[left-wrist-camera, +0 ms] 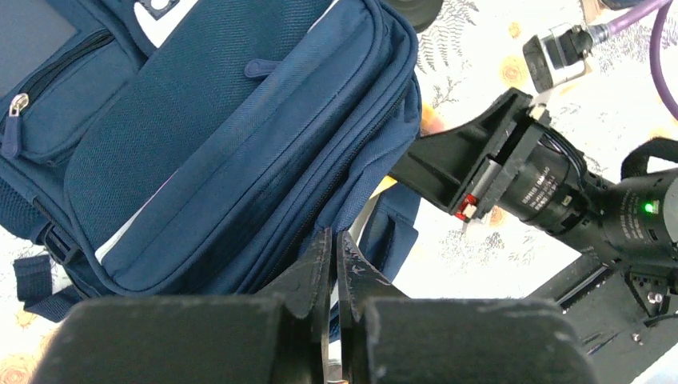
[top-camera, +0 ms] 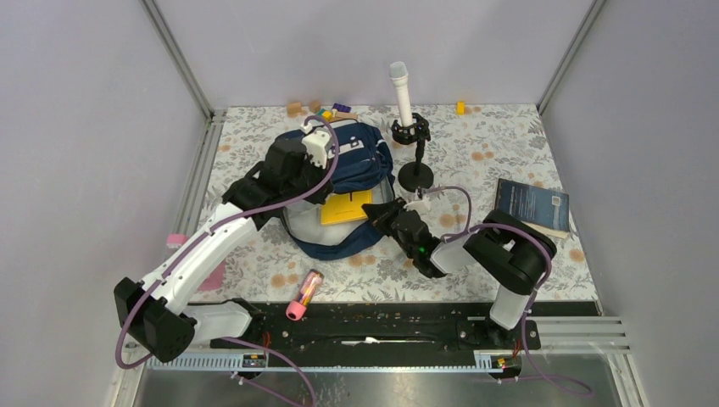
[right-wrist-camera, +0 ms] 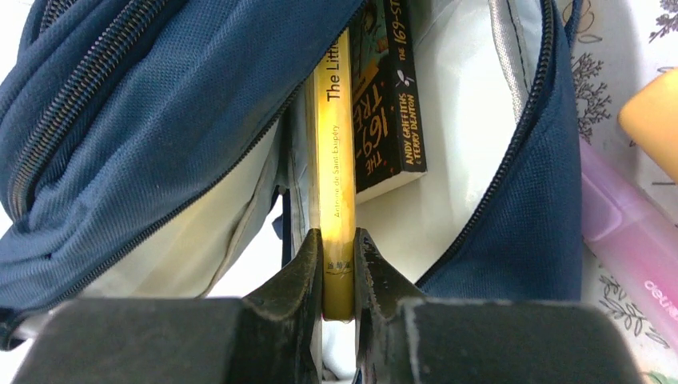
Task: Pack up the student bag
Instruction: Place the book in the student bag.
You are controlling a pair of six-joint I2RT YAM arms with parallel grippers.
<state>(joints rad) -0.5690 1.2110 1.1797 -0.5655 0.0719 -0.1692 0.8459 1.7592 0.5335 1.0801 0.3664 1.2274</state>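
The student bag, navy blue with a pale grey lining, lies open in the middle of the table. My left gripper is shut on the edge of the bag's upper flap, seen from above at the bag's left side. My right gripper is shut on the spine of a thin yellow book, which stands partway inside the bag's mouth. From above the yellow book shows in the opening with my right gripper at its edge. A black paperback lies inside the bag beside it.
A microphone on a black stand rises just right of the bag. A dark blue book lies at the right. A pink marker lies near the front edge, a pink highlighter beside the bag. Small blocks sit at the back.
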